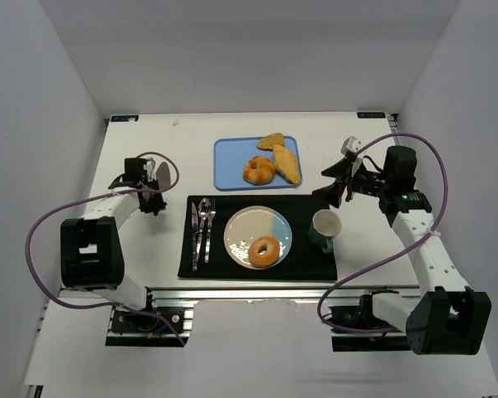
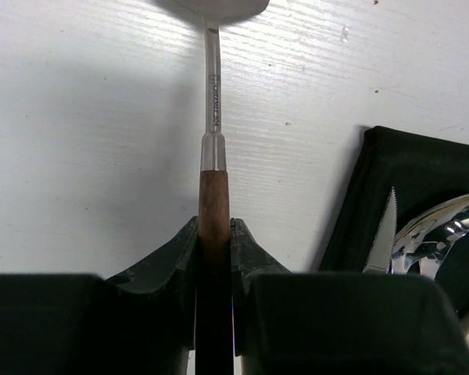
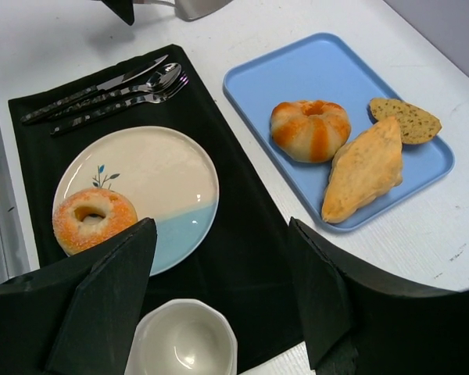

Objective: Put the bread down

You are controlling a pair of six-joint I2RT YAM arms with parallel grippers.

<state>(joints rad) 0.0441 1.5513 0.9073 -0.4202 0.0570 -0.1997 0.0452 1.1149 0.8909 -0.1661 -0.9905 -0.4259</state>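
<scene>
The bread, a small golden-orange bagel [image 1: 264, 251] with a centre hole, lies on the near side of the white and blue plate [image 1: 242, 225]; in the right wrist view the bagel [image 3: 92, 219] sits at the plate's [image 3: 160, 176] left. My right gripper [image 1: 330, 189] is open and empty, above the mat's far right corner, apart from the bagel; it also shows in the right wrist view [image 3: 223, 269]. My left gripper [image 1: 155, 195] is shut on the wooden handle of a metal spatula [image 2: 213, 195], over the white table left of the mat.
A black mat [image 1: 307, 257] holds the plate, cutlery [image 1: 201, 228] at its left and a white cup [image 1: 324, 226] at its right. A blue tray [image 1: 228, 166] behind it holds a knotted roll [image 1: 259, 170], a tan slice [image 1: 286, 162] and a smaller slice [image 1: 270, 140].
</scene>
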